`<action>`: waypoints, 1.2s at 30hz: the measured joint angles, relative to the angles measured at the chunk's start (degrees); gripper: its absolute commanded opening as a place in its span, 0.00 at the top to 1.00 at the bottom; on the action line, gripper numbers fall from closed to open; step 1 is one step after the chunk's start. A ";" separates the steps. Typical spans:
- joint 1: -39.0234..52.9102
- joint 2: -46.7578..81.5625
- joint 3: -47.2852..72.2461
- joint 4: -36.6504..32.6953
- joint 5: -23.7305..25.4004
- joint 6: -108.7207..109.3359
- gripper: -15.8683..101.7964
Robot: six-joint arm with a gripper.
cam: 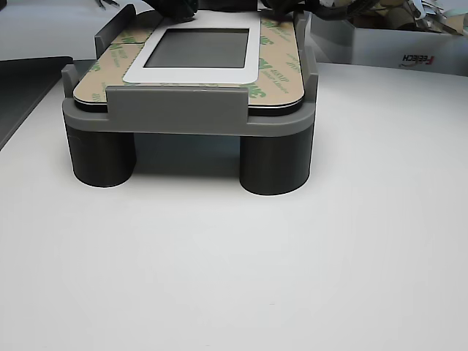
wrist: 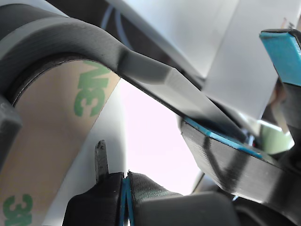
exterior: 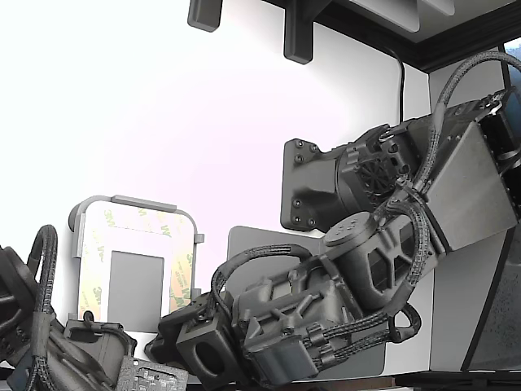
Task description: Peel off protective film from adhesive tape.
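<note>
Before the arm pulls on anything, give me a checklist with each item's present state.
1. Protective film lying flat along the adhesive tape border: ok, no lifted corner shows in the other view.
2. Tray seated level on its two dark cylindrical legs: ok.
3. Gripper closed: ok, the pads meet in the wrist view.
4. Film caught between the pads: cannot tell; nothing printed shows in the seam.
5. Gripper at the tray's edge: ok, the film's green logos fill the wrist view beside it.
6. Second arm away from the tray: cannot tell from the exterior view.
</note>
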 measured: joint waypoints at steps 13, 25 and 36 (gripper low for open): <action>0.00 0.97 1.58 -0.79 0.00 -0.53 0.96; 0.62 1.32 1.58 0.00 -0.09 0.79 0.96; 0.79 1.05 0.18 0.62 0.62 0.00 0.96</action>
